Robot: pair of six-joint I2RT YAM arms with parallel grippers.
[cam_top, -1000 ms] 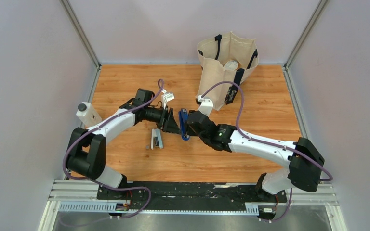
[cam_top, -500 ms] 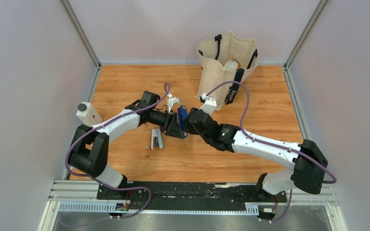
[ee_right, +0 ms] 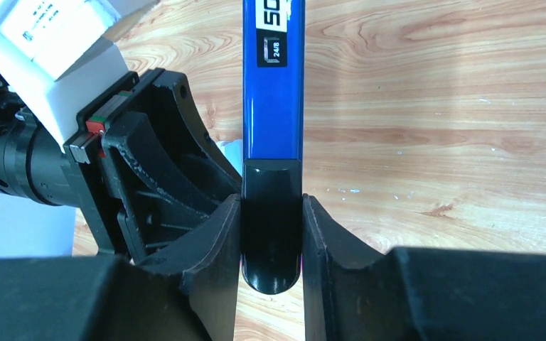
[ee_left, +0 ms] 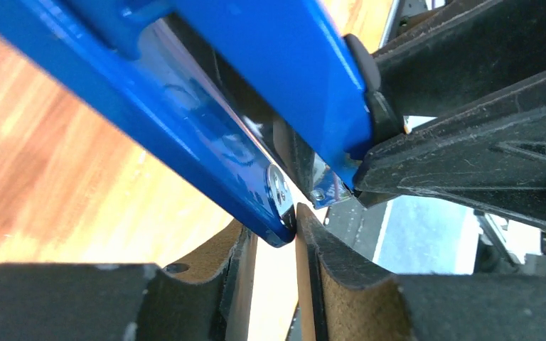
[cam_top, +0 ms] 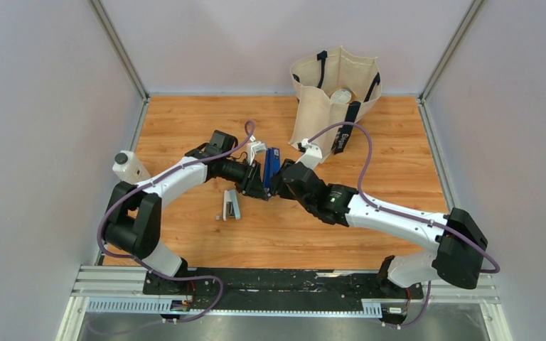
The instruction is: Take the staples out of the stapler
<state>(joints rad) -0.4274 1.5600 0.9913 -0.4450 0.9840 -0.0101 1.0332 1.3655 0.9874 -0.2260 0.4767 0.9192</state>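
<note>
The dark-blue stapler [cam_top: 271,165] hangs above the table's middle, its black end [ee_right: 271,234] clamped between my right gripper's [ee_right: 271,245] fingers. In the right wrist view its blue body [ee_right: 273,92] runs straight away from the jaws. My left gripper [cam_top: 259,181] meets it from the left. In the left wrist view the stapler [ee_left: 185,121] is spread into two blue arms. The lower arm's rounded tip [ee_left: 277,217] sits between my left gripper's [ee_left: 279,238] closing fingertips, touching the right finger [ee_left: 323,263]. No staples show.
A pale grey-silver oblong object [cam_top: 232,206] lies on the wood just below the left gripper. A beige tote bag [cam_top: 327,99] stands at the back right. A small white bottle-like item [cam_top: 129,168] sits at the left wall.
My left gripper stayed at the stapler and narrowed its jaws around the lower arm's tip. The right gripper carried the stapler slightly back, still gripping the black end.
</note>
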